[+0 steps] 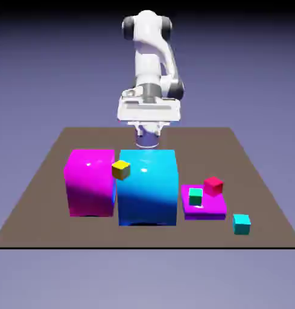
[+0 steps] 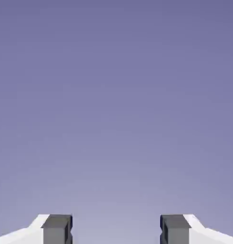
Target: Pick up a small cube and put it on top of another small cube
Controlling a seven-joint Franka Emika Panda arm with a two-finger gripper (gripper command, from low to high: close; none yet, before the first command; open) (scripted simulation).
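The small cube point(image 1: 241, 223), bright cyan, lies on the table near the front edge at the exterior view's right. My gripper point(image 1: 148, 111) hangs high at the back, behind the big cyan block point(image 1: 147, 187) and far from the small cube. In the hand view my gripper point(image 2: 116, 231) is open. Its two grey fingertips point(image 2: 56, 229) stand wide apart with only the plain backdrop between them. No cube shows in the hand view.
A big magenta block point(image 1: 89, 181) stands against the cyan block's left side. A yellow small cube point(image 1: 120, 169) shows at their seam near the top. A flat magenta slab point(image 1: 213, 207) carries a green-teal small cube point(image 1: 195, 196), and a red cube point(image 1: 213, 185) shows at its back edge.
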